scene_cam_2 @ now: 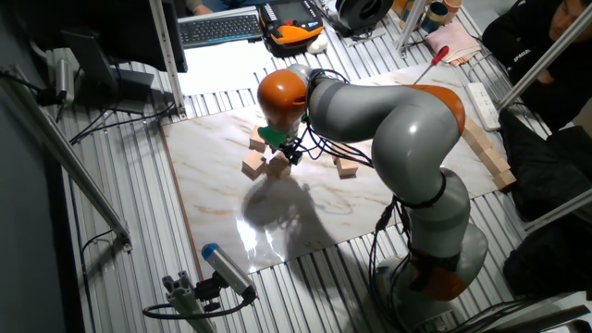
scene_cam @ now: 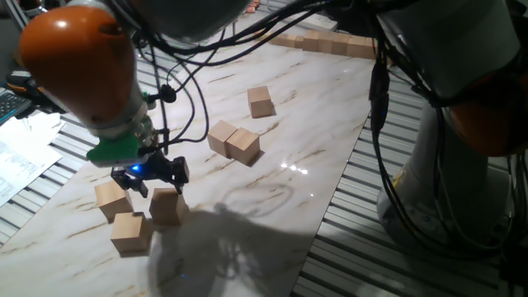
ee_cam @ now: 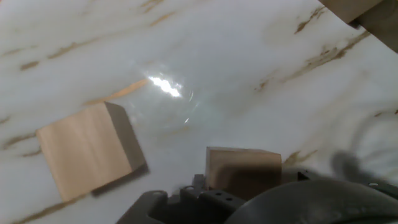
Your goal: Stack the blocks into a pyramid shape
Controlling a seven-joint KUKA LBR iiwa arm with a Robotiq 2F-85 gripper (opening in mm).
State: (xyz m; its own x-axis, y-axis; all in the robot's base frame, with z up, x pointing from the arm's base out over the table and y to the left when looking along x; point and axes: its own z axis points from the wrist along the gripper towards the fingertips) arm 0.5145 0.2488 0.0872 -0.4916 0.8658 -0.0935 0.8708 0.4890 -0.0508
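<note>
Gripper (scene_cam: 157,175): lowered over the marble table (scene_cam: 272,198); its jaws are parted. Three blocks are clustered at it: one (scene_cam: 167,205) just below the fingertips, one (scene_cam: 112,200) beside, one (scene_cam: 131,232) nearer the camera. Paired blocks (scene_cam: 234,141) and a single block (scene_cam: 261,102) are set well beyond.

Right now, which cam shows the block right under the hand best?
One fixed view: the block stands whole just below the hand, its neighbours visible. The hand view gives only its upper part, partly cut off by the hand's body. In the other fixed view it is tiny.
</note>
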